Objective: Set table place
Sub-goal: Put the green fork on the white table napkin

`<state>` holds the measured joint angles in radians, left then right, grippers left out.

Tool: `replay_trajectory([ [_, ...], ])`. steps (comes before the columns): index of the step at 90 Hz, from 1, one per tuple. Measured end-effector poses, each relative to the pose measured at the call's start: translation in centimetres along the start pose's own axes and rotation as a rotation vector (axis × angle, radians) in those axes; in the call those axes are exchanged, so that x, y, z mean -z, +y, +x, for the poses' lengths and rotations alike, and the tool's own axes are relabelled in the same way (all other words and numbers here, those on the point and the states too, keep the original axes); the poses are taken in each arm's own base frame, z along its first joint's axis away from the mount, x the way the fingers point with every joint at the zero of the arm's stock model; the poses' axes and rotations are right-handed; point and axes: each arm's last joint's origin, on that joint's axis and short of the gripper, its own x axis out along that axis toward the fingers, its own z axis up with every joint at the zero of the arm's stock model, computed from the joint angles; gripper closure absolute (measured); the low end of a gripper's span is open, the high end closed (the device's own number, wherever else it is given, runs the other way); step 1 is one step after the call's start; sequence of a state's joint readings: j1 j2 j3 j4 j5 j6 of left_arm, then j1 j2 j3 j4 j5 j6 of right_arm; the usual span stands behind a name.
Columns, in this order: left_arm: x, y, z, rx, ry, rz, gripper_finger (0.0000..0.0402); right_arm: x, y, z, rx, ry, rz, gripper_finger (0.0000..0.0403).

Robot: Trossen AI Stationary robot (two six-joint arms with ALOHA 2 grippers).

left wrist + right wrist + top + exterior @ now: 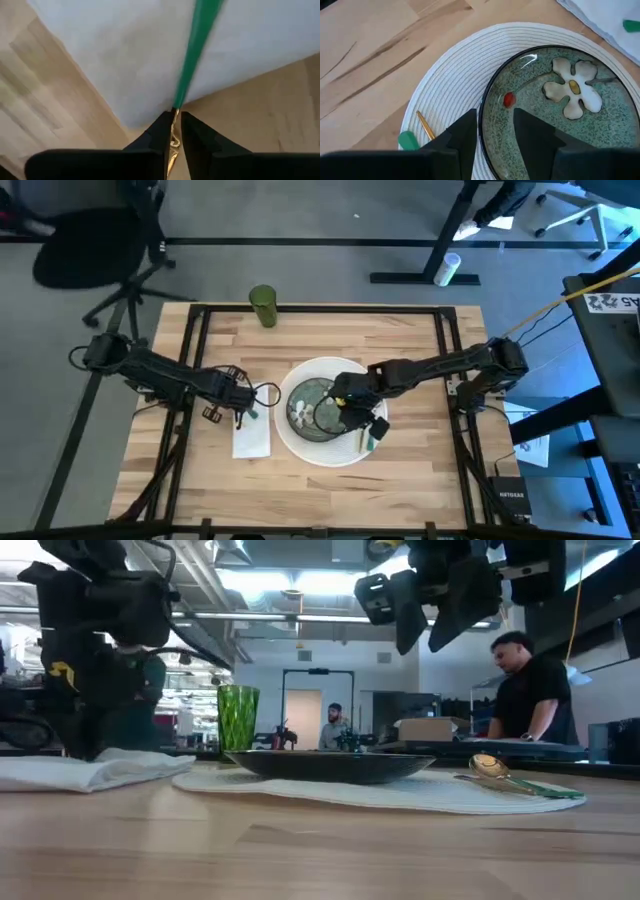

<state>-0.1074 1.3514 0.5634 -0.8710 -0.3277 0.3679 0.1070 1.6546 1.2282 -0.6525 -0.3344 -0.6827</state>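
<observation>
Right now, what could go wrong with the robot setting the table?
The left gripper pinches a green-handled utensil over the napkin; let go crooked, it might slide onto the table. The right gripper hangs open above the bowl's rim and could bump it off the placemat. Another utensil lies near that placemat's edge and may get knocked.

Bright overhead lights; left wrist view blurred.

I see the table [420, 470] as matt light wood, the placemat [455, 75] ribbed and woven, the plate [600, 135] glossy glazed, the napkin [90, 772] soft cloth.
</observation>
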Motion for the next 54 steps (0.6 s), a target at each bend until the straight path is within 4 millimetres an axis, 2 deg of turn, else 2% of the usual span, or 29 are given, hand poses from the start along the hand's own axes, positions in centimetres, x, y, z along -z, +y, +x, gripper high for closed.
replay_trajectory([
  [35,0.0,-0.3,0.1,0.001,0.013,0.015,0.0382,-0.1,0.1,0.0,-0.02,-0.016,0.001,0.0288],
  [54,-0.6,-0.3,-1.3,-0.088,0.034,0.082,0.0398,-0.1,0.1,0.0,-0.019,-0.016,0.0,0.0288],
])
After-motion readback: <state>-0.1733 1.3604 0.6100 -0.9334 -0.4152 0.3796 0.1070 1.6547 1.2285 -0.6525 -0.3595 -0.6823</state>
